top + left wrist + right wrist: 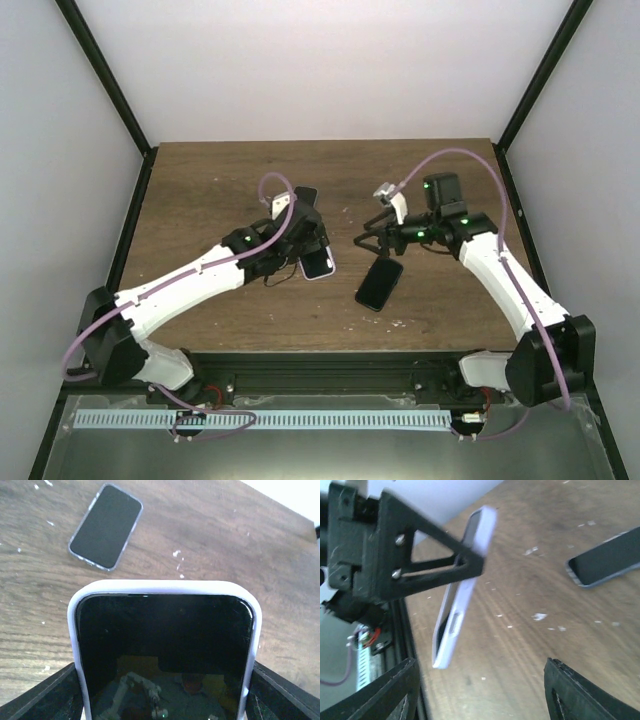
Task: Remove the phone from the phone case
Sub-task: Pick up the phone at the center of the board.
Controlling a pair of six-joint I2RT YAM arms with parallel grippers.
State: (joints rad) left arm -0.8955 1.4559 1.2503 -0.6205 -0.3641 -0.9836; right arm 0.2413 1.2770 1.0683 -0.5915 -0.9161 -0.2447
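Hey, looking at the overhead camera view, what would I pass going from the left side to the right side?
Left arm's base → phone in its pale case, held up off the table → dark phone lying flat on the wood → right arm's base.

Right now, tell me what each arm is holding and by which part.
Left gripper clamps the cased phone across its long side edges. Right gripper holds nothing, jaws open.

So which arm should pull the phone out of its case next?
Right: the right hand is open, empty and facing the cased phone, which the left hand grips by its sides.
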